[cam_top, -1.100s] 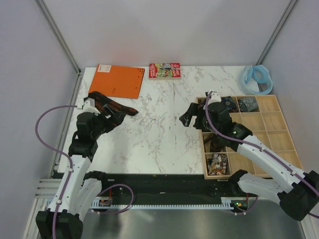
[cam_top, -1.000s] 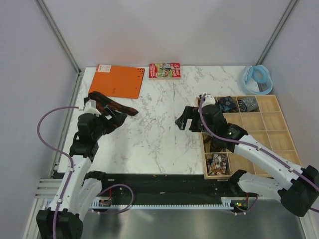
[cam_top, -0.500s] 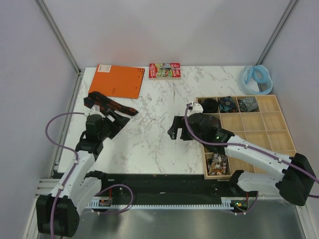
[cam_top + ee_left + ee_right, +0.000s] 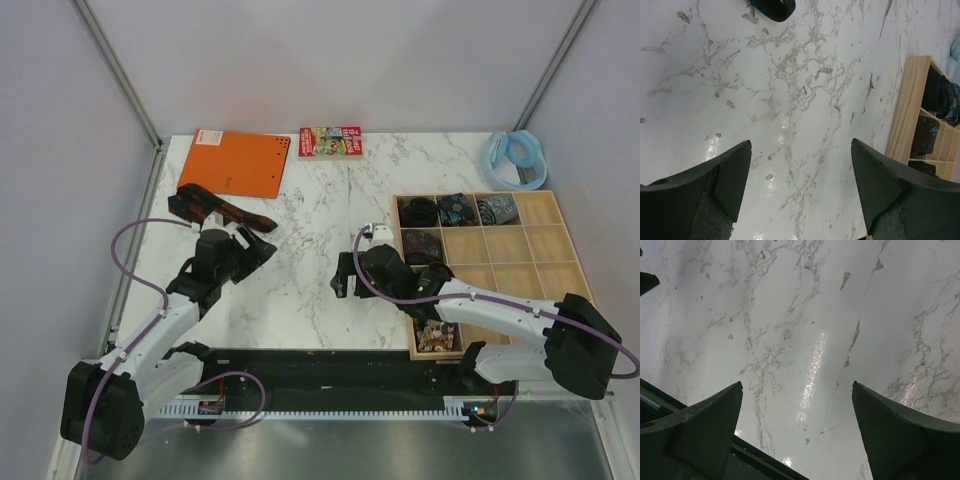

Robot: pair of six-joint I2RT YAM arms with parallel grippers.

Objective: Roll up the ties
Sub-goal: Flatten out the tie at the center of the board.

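One flowered tie (image 4: pixel 215 208): flat on the table (image 4: pixel 320 190), left side, near the orange notebook (image 4: pixel 238 163).
Left gripper (image 4: pixel 800 147): fingers spread, empty, near that tie.
Right gripper (image 4: pixel 797 386): fingers spread, empty, over bare tabletop.
Rolled ties (image 4: pixel 456 208): in the wooden tray (image 4: pixel 545 245), right side.

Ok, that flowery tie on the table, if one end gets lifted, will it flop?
Probably floppy: the tie lies flat and slightly bent on the table, so a lifted end would likely drape. It looks thin, so likely light. On that glossy surface it may slide when pushed.
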